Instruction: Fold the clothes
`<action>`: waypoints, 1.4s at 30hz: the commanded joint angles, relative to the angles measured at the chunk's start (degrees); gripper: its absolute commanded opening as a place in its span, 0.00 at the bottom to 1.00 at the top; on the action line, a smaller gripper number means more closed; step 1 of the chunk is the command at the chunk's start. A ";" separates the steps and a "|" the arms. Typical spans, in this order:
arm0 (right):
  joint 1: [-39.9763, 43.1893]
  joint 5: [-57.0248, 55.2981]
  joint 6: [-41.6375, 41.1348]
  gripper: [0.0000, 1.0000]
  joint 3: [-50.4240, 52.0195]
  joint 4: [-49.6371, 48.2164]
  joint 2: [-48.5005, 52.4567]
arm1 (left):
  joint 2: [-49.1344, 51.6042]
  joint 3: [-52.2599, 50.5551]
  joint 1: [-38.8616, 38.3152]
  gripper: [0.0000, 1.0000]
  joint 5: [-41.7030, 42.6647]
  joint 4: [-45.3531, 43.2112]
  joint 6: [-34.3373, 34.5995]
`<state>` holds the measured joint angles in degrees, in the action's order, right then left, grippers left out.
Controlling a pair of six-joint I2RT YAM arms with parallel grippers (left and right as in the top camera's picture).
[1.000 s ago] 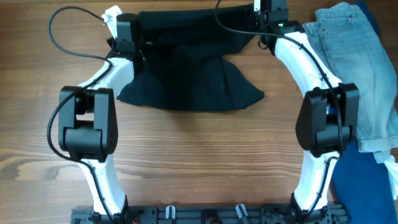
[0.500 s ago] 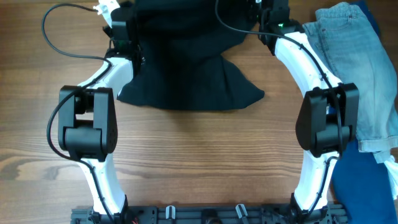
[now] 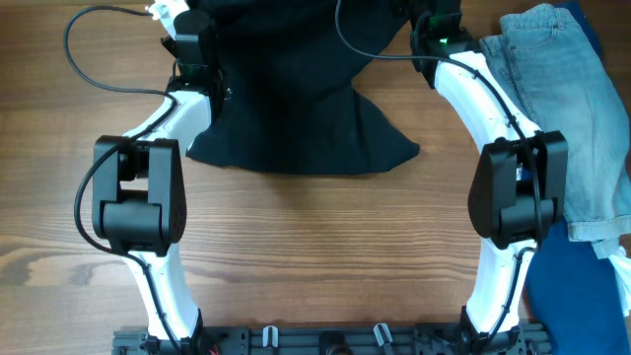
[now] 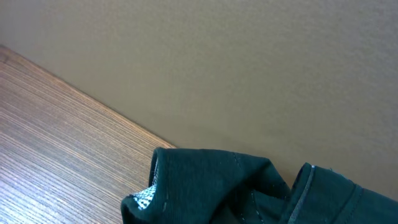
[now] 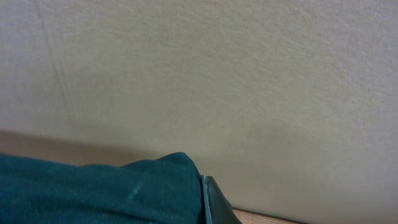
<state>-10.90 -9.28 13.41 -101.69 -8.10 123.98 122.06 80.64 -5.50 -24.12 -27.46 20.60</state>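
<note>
jeans [image 3: 564, 108]: light blue denim, rumpled, right side of table
blue cloth [image 3: 580, 296]: dark, near-right corner, just below jeans hem
table [image 3: 315, 256]: wood grain
wall [image 4: 249, 62]: plain beige, behind table

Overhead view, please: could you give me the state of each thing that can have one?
black garment: unfolded, near part lying flat, far edge gripped
left gripper: shut on black garment
right gripper: shut on black garment
jeans: lying loose, untouched
dark blue fabric: lying loose, partly cropped
</note>
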 commanded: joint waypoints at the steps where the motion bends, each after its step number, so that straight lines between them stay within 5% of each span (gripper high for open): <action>1: 2.40 -5.73 0.13 0.04 -0.24 0.85 0.44 | 1.03 0.52 2.91 0.04 -7.04 0.68 -0.92; 8: 2.62 -3.48 1.53 0.06 -0.22 2.19 0.44 | 1.05 0.52 3.45 0.09 -7.02 1.55 -0.92; 9: 2.62 -2.82 1.53 0.22 -0.22 2.16 0.44 | 1.05 0.52 3.43 0.22 -7.02 1.62 -0.92; 10: 2.62 -2.21 1.51 0.80 -0.22 2.21 0.44 | 1.05 0.52 3.43 0.41 -7.02 1.64 -0.92; 11: 2.62 -2.23 1.49 1.00 -0.22 2.27 0.44 | 1.05 0.52 3.43 0.91 -6.99 1.62 -0.92; 12: 2.62 -2.23 1.49 1.00 -0.22 2.38 0.44 | 1.05 0.52 3.43 1.00 -7.02 1.62 -0.92; 21: 2.78 0.39 -0.22 1.00 -0.22 8.11 0.44 | 1.05 0.52 3.43 0.99 -6.58 3.04 -0.90; 27: 2.21 5.66 -12.96 1.00 -0.22 28.33 0.44 | 1.05 0.52 1.07 1.00 -2.29 12.11 -0.94; 33: -3.26 7.89 -13.03 1.00 -0.24 44.11 -0.11 | -1.64 0.52 -4.72 1.00 -2.29 22.40 -0.92; 35: -5.38 7.65 -11.89 1.00 -0.24 45.94 -1.18 | -3.43 0.52 -6.40 0.90 -2.36 24.96 -0.92; 37: -7.28 7.67 -11.93 1.00 -0.24 46.25 -3.48 | -5.97 0.52 -7.85 0.53 -2.29 28.55 -0.66; 38: -7.65 7.69 -12.17 1.00 -0.24 46.36 -4.83 | -7.32 0.52 -8.33 0.48 -2.29 30.71 -0.63; 39: -7.67 7.69 -12.68 1.00 -0.24 46.66 -6.19 | -8.57 0.52 -8.57 0.66 -2.29 33.40 -0.46; 42: -6.82 7.89 -13.79 1.00 -0.24 48.98 -9.16 | -11.65 0.52 -8.28 0.68 -2.32 42.62 0.90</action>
<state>-19.46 -1.89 1.21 -101.69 39.29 121.01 116.03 80.77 -14.39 -26.06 9.34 20.27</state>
